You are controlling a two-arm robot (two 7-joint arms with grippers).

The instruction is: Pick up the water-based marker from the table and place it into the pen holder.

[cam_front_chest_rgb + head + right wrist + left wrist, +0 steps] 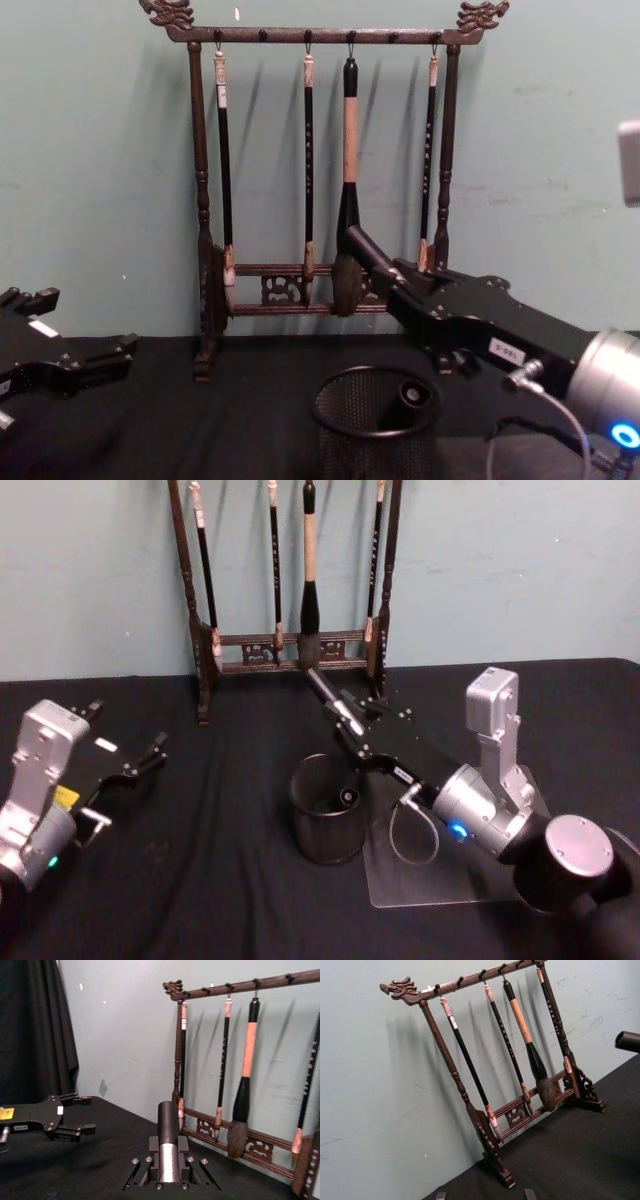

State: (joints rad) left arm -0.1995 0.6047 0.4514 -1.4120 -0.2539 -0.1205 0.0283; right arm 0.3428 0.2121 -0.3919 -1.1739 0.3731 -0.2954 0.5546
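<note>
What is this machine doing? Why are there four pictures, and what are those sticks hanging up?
It is a robot with two arms. One picture looks down from its head, one looks out from its chest, and one comes from each wrist. Its right hand is shut on a marker, held tilted near the black mesh pen holder, which has a pen-like thing inside. Its left hand is open, off to the side. The hanging sticks are brushes on a wooden rack at the back of the black table.
</note>
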